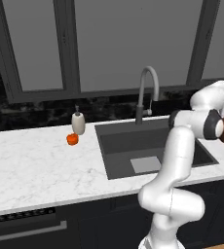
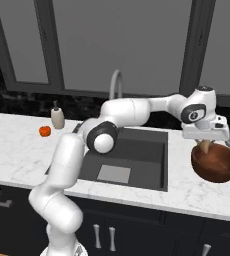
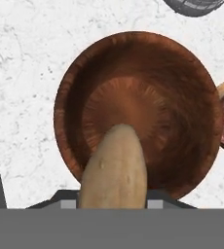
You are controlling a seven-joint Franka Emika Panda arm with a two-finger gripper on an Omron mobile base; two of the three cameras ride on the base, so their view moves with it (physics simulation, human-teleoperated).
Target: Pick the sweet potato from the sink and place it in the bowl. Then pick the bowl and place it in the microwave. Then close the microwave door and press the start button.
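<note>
The pincer (image 2: 205,145) holds the potato (image 3: 115,168) pointing down over the bowl (image 2: 216,164), which sits on the tabletop (image 2: 187,192) right of the sink (image 2: 137,155), likely so release drops it inside.

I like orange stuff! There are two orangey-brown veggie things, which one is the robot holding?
The long tan sweet potato, gripped by the gripper right above the bowl. The small round bright-orange thing sits alone on the counter by the soap bottle.
</note>
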